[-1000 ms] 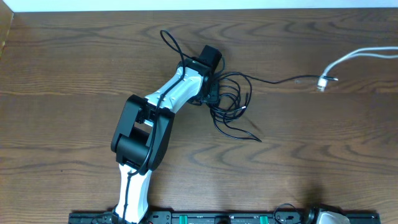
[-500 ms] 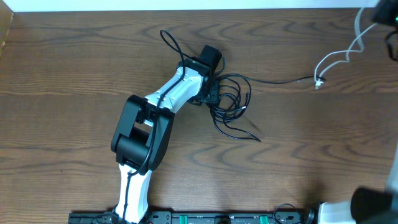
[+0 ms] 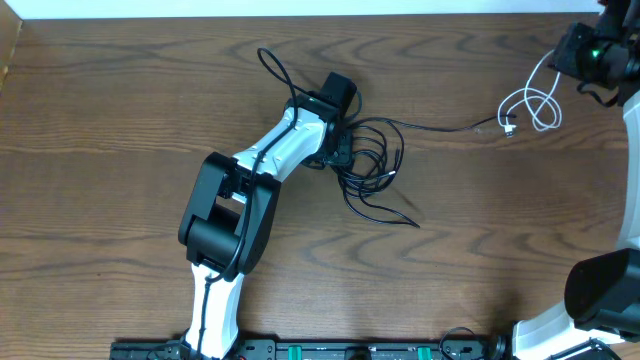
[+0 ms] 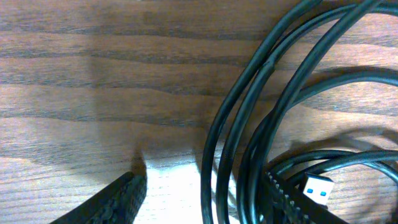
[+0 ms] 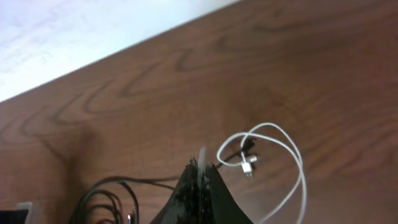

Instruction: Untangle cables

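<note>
The black cables [image 3: 375, 160] lie in a tangled coil at mid-table, with one strand [image 3: 440, 129] running right toward the white cable's plug [image 3: 510, 128]. My left gripper [image 3: 340, 150] is low over the coil's left side. In the left wrist view it [image 4: 205, 208] is open, with several black strands [image 4: 242, 124] between its fingers and a blue-tipped USB plug [image 4: 318, 190] beside the right one. My right gripper [image 3: 585, 60] is at the far right, shut on the white cable [image 3: 538, 100], which hangs in loops. In the right wrist view the gripper [image 5: 202, 168] pinches the white cable [image 5: 292, 155].
A black cable loop [image 3: 270, 65] sticks out to the upper left of the left arm. The table's far edge [image 3: 300, 14] meets a white surface. The robot base rail [image 3: 350, 350] runs along the near edge. The right arm's base [image 3: 600, 290] stands at the lower right.
My right arm has come into view at the far right with the white cable, which has gone from a stretched line into loops. The left arm and black coil have not moved.
</note>
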`<state>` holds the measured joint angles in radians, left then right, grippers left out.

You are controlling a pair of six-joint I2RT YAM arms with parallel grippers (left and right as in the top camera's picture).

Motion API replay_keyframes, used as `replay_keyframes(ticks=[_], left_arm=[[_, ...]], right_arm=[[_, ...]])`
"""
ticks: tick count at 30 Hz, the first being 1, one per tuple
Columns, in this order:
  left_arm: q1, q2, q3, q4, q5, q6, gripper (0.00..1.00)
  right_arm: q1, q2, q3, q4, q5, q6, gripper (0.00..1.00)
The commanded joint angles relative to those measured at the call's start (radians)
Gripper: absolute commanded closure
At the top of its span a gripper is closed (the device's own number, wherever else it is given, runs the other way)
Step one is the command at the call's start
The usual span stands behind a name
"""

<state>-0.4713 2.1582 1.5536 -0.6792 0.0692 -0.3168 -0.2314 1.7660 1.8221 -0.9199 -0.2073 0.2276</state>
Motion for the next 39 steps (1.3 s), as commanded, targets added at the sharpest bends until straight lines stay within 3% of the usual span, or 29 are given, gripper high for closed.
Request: replay_keyframes(ticks=[1, 10, 15, 20, 27, 34, 39], left_arm=[[0.003, 0.028, -0.013, 0.001, -0.009, -0.001, 0.37], [0.003, 0.028, -0.013, -0.001, -0.009, -0.001, 0.37], [0.003, 0.028, -0.013, -0.001, -0.009, -0.001, 0.37], [0.003, 0.028, -0.013, -0.001, -0.009, -0.001, 0.37], [0.003, 0.028, -0.013, 0.000, -0.009, 0.000, 0.37], [0.000, -0.013, 0.050, -0.087, -0.008, 0.127, 0.31], [-0.016, -0.150, 0.072, -0.093, 0.005, 0.145, 0.25]], right_arm=[[-0.057, 0.001, 0.010, -0.023, 0.071, 0.039, 0.99], [-0.410, 0.001, 0.010, -0.095, 0.132, 0.203, 0.99], [-0.636, 0.001, 0.010, -0.106, -0.058, 0.217, 0.99], [-0.762, -0.001, 0.010, -0.068, -0.354, 0.188, 0.99], [-0.736, -0.050, 0.086, 0.042, -0.533, 0.175, 0.99], [-0.657, -0.092, 0.185, -0.044, -0.535, 0.111, 0.99], [-0.558, -0.092, 0.182, -0.143, -0.514, 0.022, 0.99]])
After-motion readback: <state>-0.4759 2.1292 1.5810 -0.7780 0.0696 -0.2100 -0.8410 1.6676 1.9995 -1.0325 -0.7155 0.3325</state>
